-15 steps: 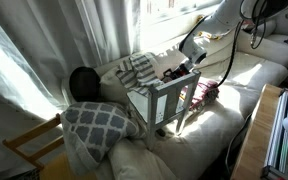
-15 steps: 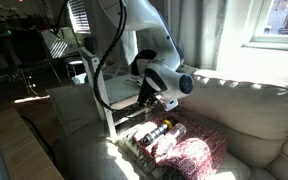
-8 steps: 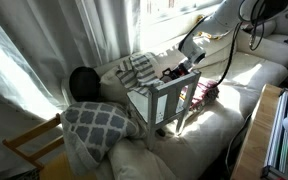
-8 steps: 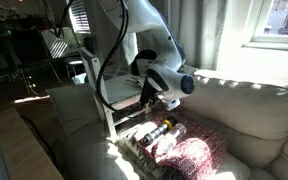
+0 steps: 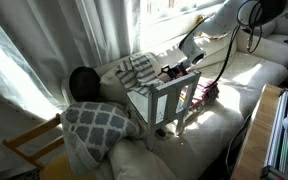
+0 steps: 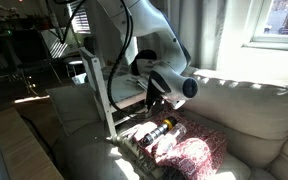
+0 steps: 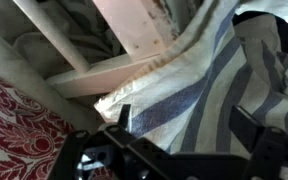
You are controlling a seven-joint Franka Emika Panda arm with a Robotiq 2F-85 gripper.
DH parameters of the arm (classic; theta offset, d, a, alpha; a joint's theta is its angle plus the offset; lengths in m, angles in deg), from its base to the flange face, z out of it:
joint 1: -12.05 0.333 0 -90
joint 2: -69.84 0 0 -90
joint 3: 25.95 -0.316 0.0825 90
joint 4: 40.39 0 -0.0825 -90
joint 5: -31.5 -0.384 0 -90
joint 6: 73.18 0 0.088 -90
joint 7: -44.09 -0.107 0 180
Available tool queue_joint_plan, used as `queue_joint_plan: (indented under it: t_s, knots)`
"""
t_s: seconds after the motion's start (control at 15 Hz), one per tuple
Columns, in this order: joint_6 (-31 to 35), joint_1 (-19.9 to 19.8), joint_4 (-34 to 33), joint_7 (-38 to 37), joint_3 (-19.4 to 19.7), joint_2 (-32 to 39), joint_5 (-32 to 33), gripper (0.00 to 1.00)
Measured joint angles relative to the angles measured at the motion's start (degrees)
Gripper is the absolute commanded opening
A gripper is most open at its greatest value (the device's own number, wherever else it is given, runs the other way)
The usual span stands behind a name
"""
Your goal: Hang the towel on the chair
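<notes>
The grey and white striped towel (image 5: 136,68) lies crumpled on the sofa back behind the chair. It fills the right of the wrist view (image 7: 209,85). The small pale grey-white chair (image 5: 162,100) stands on the sofa seat, its slats (image 7: 134,40) showing in the wrist view; it also shows in an exterior view (image 6: 112,92). My gripper (image 5: 174,72) hovers at the chair's top, next to the towel. Its two fingers (image 7: 184,125) are spread wide just over the striped cloth, with nothing clamped. The arm hides the towel in an exterior view, where the gripper (image 6: 159,100) is low beside the chair.
A grey cushion with white lattice (image 5: 94,125) lies at the sofa's near end. A bare wooden chair (image 5: 32,148) stands beside it. A red patterned cloth (image 6: 189,155) lies by the small chair's legs. A dark round object (image 5: 81,82) rests on the sofa back. Curtains hang behind.
The gripper has shifted slightly sideways, at the same height. The towel and chair have not moved.
</notes>
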Motion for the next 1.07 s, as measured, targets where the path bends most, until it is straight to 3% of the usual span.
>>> queue_joint_plan:
  t_s: [0.53, 0.6, 0.67, 1.07]
  knots:
    - [0.00, -0.14, -3.75, 11.19, 0.07, 5.56, -0.68, 1.00]
    - [0.00, -0.25, -4.29, 12.32, -0.23, 6.33, -1.40, 0.94]
    - [0.00, -0.36, -4.86, 13.30, -0.56, 7.03, -2.37, 0.75]
    - [0.00, -1.27, -8.30, 17.58, -2.69, 10.18, -11.46, 0.27]
